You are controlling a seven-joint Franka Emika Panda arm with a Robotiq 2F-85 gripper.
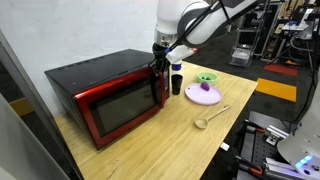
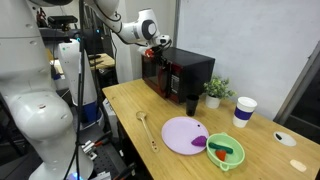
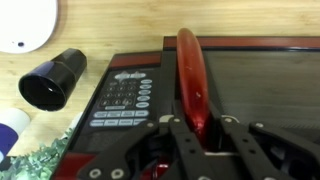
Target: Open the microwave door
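Glossy red-fronted black microwave on wooden tabletop, red-framed glass door, unclear if shut or slightly open. Bare wood in front, black cup near its corner. The hand straddles red door handle — fingers narrowed, grip unclear.

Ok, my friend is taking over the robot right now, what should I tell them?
The gripper has a finger on each side of the red door handle; I can't tell if it is squeezing.
The microwave sits on the wooden table, and I can't tell if its door is closed or slightly open.
Done: reached the handle.
Left: pull the door open.
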